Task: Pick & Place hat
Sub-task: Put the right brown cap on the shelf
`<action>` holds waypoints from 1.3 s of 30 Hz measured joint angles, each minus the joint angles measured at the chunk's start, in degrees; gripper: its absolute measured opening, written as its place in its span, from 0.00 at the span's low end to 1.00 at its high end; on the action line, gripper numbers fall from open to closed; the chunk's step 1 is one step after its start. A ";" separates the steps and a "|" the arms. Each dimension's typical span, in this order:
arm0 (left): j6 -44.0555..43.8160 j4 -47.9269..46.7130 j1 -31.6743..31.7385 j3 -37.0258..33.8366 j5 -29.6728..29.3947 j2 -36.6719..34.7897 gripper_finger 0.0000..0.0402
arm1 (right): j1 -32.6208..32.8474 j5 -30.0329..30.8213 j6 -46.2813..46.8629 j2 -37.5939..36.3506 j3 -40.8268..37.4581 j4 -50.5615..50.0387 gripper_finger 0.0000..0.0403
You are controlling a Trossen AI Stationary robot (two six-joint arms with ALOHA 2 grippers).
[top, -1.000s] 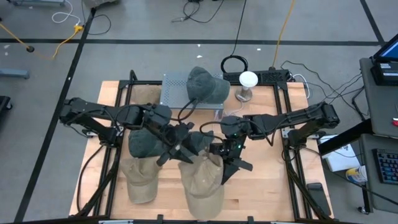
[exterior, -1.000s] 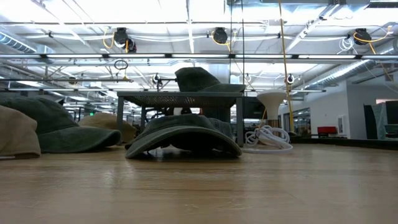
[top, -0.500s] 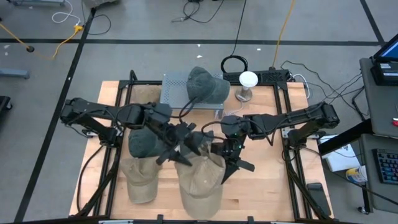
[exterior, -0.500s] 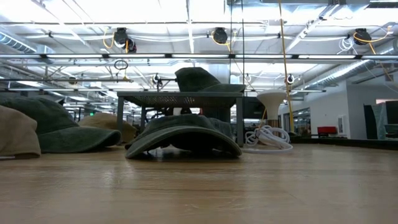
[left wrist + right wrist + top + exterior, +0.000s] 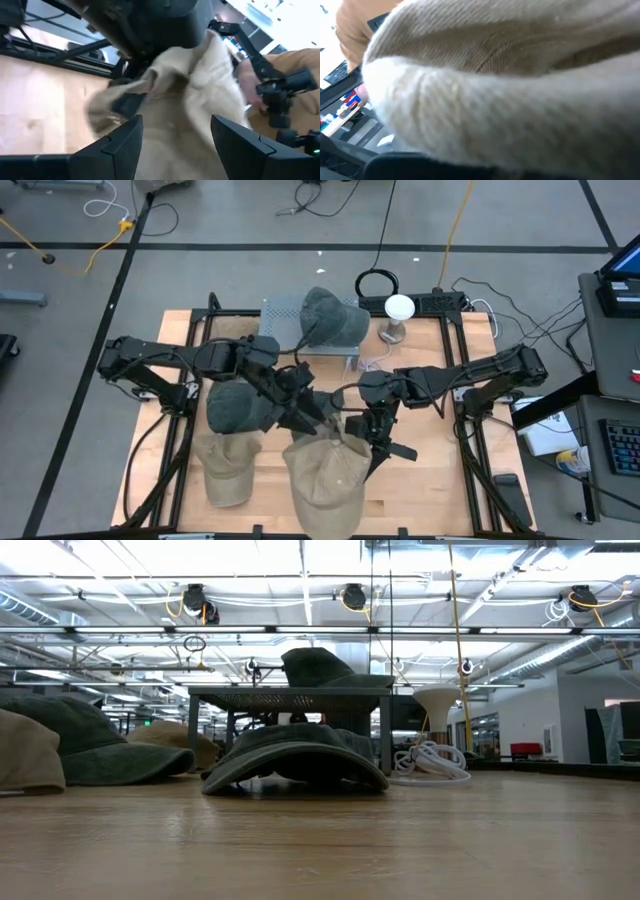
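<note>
A tan hat (image 5: 322, 480) lies near the table's near edge, between my two grippers. My left gripper (image 5: 318, 420) reaches in from the left and sits at the hat's far edge, part open around bunched cloth (image 5: 177, 145). My right gripper (image 5: 388, 458) comes in from the right at the hat's right side, with its fingers spread. The hat's tan cloth (image 5: 495, 75) fills the right wrist view. Neither gripper shows in the low view. My left gripper has the tan hat's far edge (image 5: 165, 95) between its two parted fingers, slanting down from the far left. The cloth is bunched into folds there. The rest of the hat lies toward the near edge. My right gripper's spread fingers lie against the tan hat's right edge (image 5: 362, 452). The cloth covers its wrist view and hides the place of contact.
A second tan hat (image 5: 225, 465) and a dark green hat (image 5: 235, 405) lie left of the held one. Another green hat (image 5: 330, 315) sits on a grey stand (image 5: 280, 330) at the far side, beside a white lamp-shaped object (image 5: 399, 308). Bare wood lies to the near right.
My left gripper has barely moved. The tan hat has shifted toward the near edge and spread wider on its left side. My right gripper has edged toward the near edge with it.
</note>
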 joint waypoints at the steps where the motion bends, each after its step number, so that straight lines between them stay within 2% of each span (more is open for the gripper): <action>1: -0.99 0.28 -0.12 0.00 0.05 0.00 0.60 | -0.07 0.10 -0.11 0.00 0.00 -0.01 0.01; 7: -5.48 1.46 -0.98 0.00 0.15 0.00 0.60 | -0.90 0.76 -1.60 0.01 0.00 -1.96 0.01; 11: -9.25 7.75 -1.86 0.00 2.44 0.02 0.60 | -2.32 3.69 -2.34 0.00 0.00 -5.46 0.01; 15: -9.82 10.06 -2.57 0.00 4.03 0.02 0.60 | -3.61 5.49 -2.27 0.00 0.00 -8.65 0.01; 18: -9.14 9.40 -2.51 0.00 3.88 0.02 0.60 | -3.96 4.49 -2.55 0.01 0.00 -8.85 0.01; 23: -8.09 4.45 -1.39 0.00 -0.78 0.02 0.59 | -3.65 3.10 -2.61 0.00 0.00 -8.69 0.01; 29: 0.29 -3.78 -0.92 0.00 -8.38 0.02 0.59 | -3.60 3.13 -2.83 0.00 0.00 -8.64 0.01; 36: 3.37 -3.71 -2.17 0.00 -11.99 0.02 0.59 | -4.09 3.14 -2.66 0.01 -0.02 -4.13 0.01; 39: 3.45 -5.29 -2.70 0.00 -11.80 0.50 0.59 | -4.27 3.07 -1.49 0.02 -0.02 -2.04 0.01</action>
